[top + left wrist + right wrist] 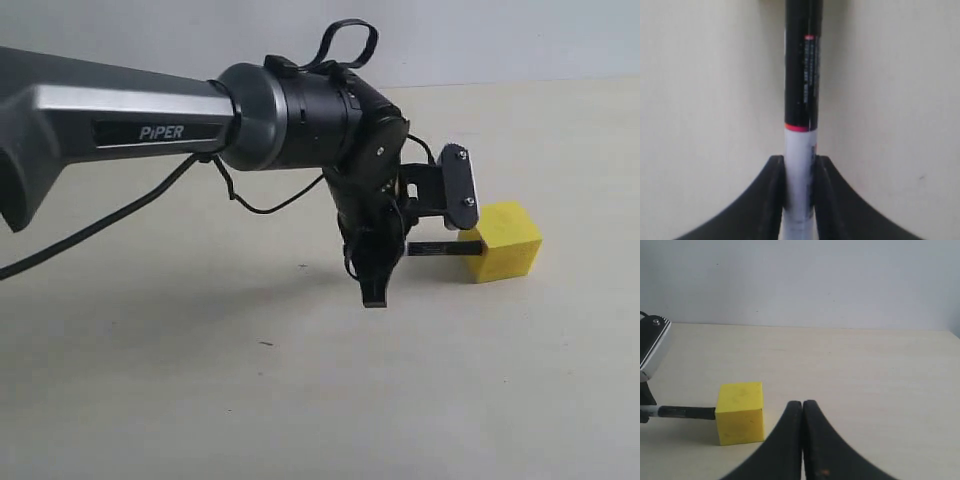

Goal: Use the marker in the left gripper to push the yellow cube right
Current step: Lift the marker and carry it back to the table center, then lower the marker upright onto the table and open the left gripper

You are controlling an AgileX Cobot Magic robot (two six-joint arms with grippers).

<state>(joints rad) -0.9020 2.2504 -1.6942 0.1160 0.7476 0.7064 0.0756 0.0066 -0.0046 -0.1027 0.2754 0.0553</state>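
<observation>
**Left gripper [799, 167] is clamping the marker [441, 248] against the yellow cube [506, 243]**

In the exterior view the black-and-grey arm [120, 110] lettered "PIPER" is reaching in from the upper left of the frame, and its wrist is bending down just right of centre. A black cable [90, 240] is trailing beneath it toward the left edge. The marker is lying level just above the pale table [200, 400]. It is sticking out of the gripper toward the right, and its far end is meeting the cube's left face. The cube is sitting flat on the table at the right of the frame, about mid-height. A black plate with two screws [461, 188] is hanging just above the marker. Its lower end is coming close to the cube's upper left corner, though it is not clear whether the two are touching.

In the left wrist view two black fingers [771, 200] are pressing on the marker's white barrel from both sides. Beyond them a thin red band is giving way to a black length with small print, too blurred to read.

In the right wrist view the right gripper [802, 406] is showing its jaws pressed together with nothing between them. The cube is sitting near it, with the marker's black end butting against one side face. A plain wall [815, 280] is rising behind the table.
</observation>
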